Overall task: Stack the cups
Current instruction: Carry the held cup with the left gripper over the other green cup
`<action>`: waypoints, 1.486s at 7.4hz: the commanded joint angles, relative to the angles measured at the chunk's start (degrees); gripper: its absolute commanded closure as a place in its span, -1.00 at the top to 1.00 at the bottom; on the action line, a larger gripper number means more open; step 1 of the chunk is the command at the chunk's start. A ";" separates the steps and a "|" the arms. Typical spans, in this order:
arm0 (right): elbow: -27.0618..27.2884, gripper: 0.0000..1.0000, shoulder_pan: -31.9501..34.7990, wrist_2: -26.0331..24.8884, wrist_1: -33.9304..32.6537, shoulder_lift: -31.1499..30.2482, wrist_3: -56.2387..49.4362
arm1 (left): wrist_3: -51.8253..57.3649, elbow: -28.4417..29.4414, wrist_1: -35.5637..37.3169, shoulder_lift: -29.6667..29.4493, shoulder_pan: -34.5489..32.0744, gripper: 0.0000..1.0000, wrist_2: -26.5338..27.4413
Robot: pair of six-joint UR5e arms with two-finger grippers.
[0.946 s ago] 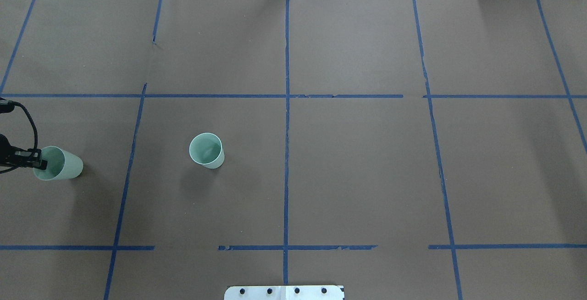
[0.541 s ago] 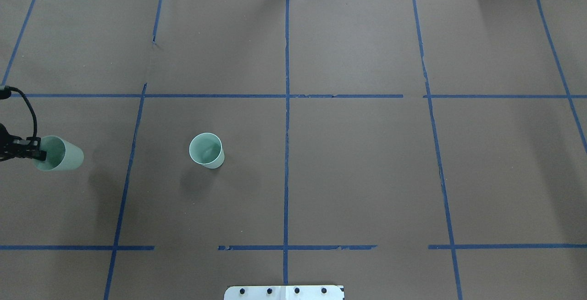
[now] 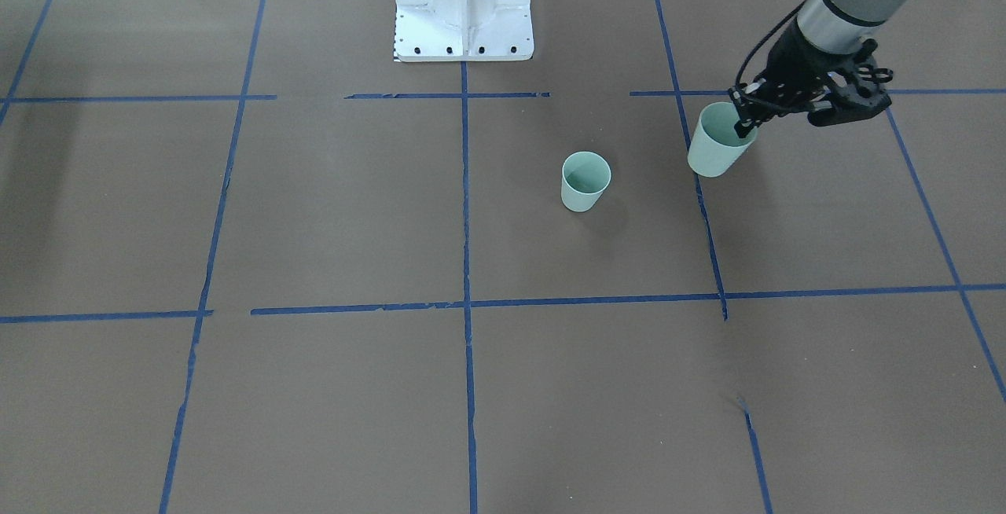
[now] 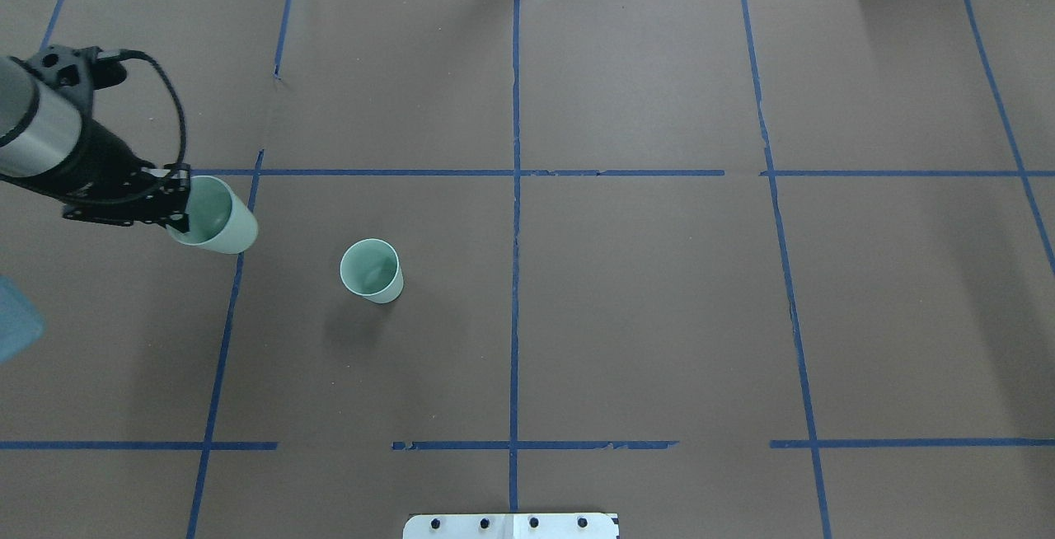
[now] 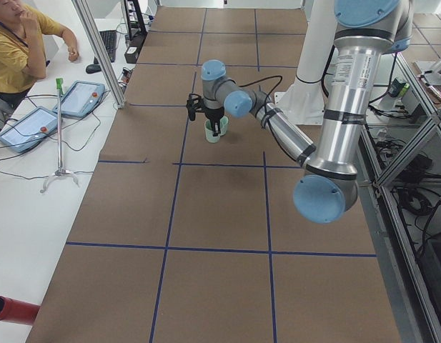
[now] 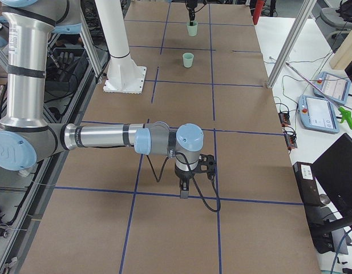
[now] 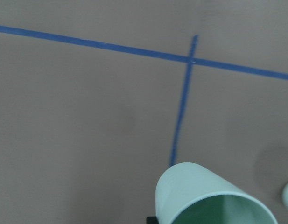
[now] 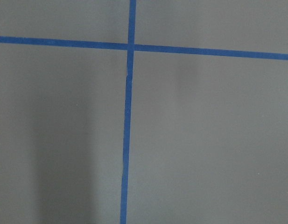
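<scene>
Two pale mint-green cups show. One cup (image 4: 372,269) stands upright and alone on the brown table, also in the front view (image 3: 585,181) and the right view (image 6: 188,59). My left gripper (image 4: 177,205) is shut on the rim of the other cup (image 4: 218,222) and holds it tilted above the table, to the left of the standing cup. The held cup also shows in the front view (image 3: 715,151), the left view (image 5: 214,130) and the left wrist view (image 7: 204,196). My right gripper (image 6: 184,191) points down over bare table far from both cups. I cannot tell whether it is open or shut.
Blue tape lines divide the brown table cover into a grid. The white robot base plate (image 3: 464,11) sits at the robot's side of the table. An operator (image 5: 20,43) sits across the table from the robot, with tablets on a white bench.
My left gripper has carried its cup up, away from the robot and to the right, from the table's left edge toward the standing cup. The standing cup has not moved.
</scene>
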 commanded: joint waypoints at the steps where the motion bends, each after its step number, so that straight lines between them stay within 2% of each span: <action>1: 0.00 1.00 -0.04 0.00 0.00 0.01 0.00 | -8.15 5.07 4.76 -10.59 6.54 -1.00 -0.83; 2: 0.00 1.00 0.05 0.00 0.00 0.01 0.00 | -9.74 7.81 4.49 -12.10 9.53 -1.00 -0.65; 3: 0.00 1.00 0.05 0.00 0.00 0.01 0.00 | -9.76 8.09 4.49 -12.29 10.00 -1.00 -0.48; 11: 0.00 1.00 -0.04 0.00 0.00 0.01 0.00 | -8.71 9.41 1.95 -12.20 8.52 -1.00 -0.30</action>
